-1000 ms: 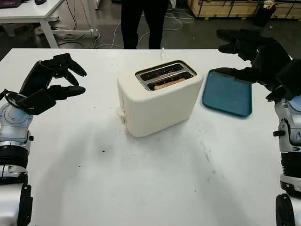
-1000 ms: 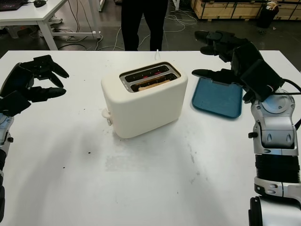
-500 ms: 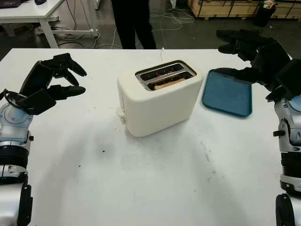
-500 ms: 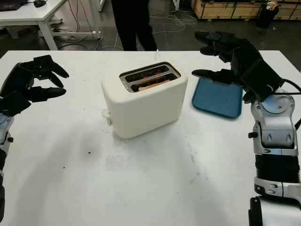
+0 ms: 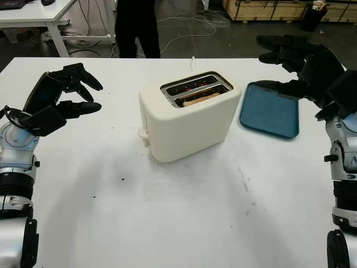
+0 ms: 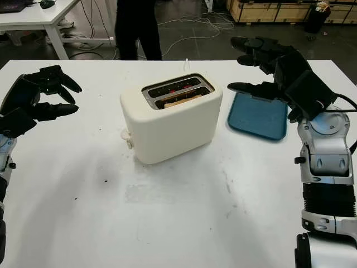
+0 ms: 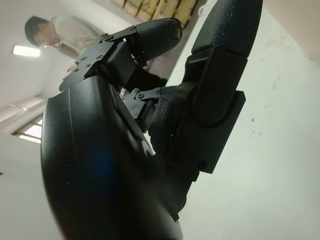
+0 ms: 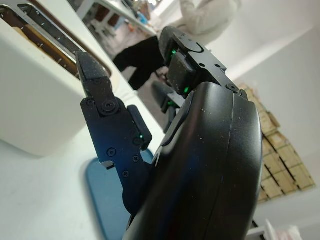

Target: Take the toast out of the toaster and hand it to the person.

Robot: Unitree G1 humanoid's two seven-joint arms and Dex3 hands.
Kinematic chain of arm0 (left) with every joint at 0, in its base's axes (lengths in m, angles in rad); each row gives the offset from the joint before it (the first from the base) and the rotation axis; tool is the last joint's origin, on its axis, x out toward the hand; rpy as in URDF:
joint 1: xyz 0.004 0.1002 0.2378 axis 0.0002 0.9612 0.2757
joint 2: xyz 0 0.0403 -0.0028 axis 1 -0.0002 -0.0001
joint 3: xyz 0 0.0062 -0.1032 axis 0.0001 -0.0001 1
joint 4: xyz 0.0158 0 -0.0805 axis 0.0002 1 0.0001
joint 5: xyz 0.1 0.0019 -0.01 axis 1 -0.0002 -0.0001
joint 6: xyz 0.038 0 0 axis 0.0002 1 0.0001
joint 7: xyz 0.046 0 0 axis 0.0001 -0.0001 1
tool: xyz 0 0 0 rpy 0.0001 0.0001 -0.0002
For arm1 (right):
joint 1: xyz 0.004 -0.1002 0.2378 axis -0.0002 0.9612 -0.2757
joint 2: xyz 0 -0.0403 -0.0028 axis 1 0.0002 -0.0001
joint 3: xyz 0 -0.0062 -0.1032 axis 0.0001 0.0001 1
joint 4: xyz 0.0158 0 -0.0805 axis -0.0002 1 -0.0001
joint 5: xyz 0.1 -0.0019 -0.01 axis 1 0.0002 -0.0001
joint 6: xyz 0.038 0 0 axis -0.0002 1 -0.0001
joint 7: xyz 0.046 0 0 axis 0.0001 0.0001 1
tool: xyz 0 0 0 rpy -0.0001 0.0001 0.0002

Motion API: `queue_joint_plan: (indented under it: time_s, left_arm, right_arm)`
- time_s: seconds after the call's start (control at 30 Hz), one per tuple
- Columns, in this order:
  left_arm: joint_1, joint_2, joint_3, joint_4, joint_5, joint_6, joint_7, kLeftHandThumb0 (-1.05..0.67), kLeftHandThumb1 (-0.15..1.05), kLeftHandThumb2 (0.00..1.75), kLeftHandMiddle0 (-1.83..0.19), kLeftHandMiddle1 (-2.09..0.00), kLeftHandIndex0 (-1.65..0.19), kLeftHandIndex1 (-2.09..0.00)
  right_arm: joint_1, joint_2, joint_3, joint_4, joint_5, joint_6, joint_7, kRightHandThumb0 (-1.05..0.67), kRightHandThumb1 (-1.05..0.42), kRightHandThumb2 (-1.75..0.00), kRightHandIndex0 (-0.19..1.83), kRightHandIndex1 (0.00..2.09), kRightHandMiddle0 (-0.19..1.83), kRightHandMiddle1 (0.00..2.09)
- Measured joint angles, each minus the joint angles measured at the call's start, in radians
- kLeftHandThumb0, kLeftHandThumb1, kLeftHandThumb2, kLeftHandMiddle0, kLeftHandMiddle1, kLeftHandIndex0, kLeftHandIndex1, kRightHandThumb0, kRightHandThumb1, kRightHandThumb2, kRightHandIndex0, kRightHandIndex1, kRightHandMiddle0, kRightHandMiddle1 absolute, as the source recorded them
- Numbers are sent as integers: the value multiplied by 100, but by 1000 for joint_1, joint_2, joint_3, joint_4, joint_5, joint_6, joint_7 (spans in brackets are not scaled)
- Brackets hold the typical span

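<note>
A cream toaster [image 5: 187, 114] stands mid-table, with the edge of a toast slice [image 5: 199, 99] showing in its nearer slot. The farther slot glows red inside. My left hand [image 5: 95, 96] hangs open above the table, well left of the toaster and holding nothing. My right hand [image 5: 262, 64] is raised open at the far right, above a blue tray [image 5: 270, 111], clear of the toaster [image 8: 35, 90]. A person [image 5: 134, 25] in dark trousers stands beyond the table's far edge, to the left of the toaster.
The blue tray [image 6: 256, 117] lies flat just right of the toaster. A white power cord [image 5: 193, 61] runs off the toaster's back. White desks and cables sit on the floor behind; wooden crates [image 5: 268, 8] stand at the back right.
The person behind the table has walked to the left. Both hands and the toaster have stayed where they were.
</note>
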Motion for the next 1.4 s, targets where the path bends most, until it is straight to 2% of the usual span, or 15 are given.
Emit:
queue_joint_plan:
  time_s: [1.4]
  left_arm:
    - [0, 0, 0, 0, 0, -7, 3, -105, 92, 10, -64, -136, -51, -123]
  right_arm:
    - [0, 0, 0, -3, 2, 1, 1, -27, -71, 0, 16, 86, 58, 1]
